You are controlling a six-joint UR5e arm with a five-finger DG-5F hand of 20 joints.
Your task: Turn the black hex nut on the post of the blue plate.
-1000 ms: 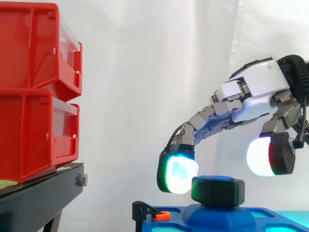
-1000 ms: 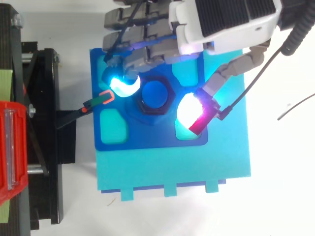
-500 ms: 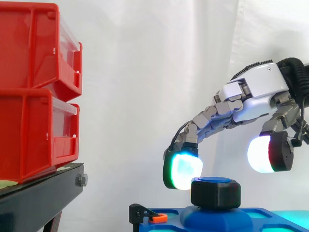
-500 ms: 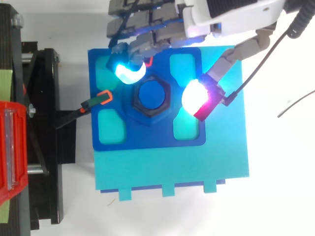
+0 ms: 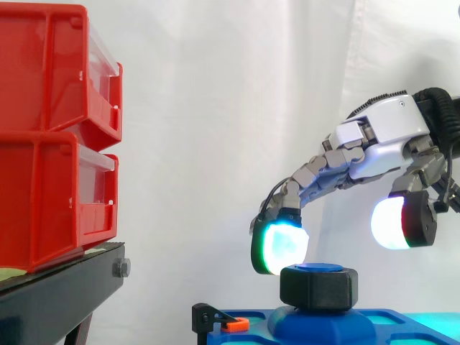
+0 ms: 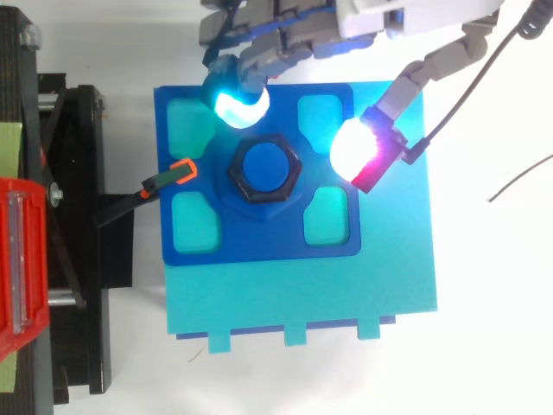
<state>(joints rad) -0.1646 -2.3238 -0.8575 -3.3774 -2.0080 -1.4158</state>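
Observation:
The black hex nut sits on the blue post at the middle of the blue plate. My hand hovers above and behind it, fingers curved but spread, holding nothing. A cyan-glowing fingertip hangs just beyond the nut's far left edge, and the thumb pad glowing white and red floats to the nut's right. Neither pad touches the nut.
Red bins are stacked on a black stand at the left. A black clamp with an orange tip reaches onto the plate's left side. The plate lies on a teal base. A thin loose wire lies at the right.
My hand has risen and drawn back toward the far side, away from the nut; both pads flanked the nut closely a second ago and now stand off it.

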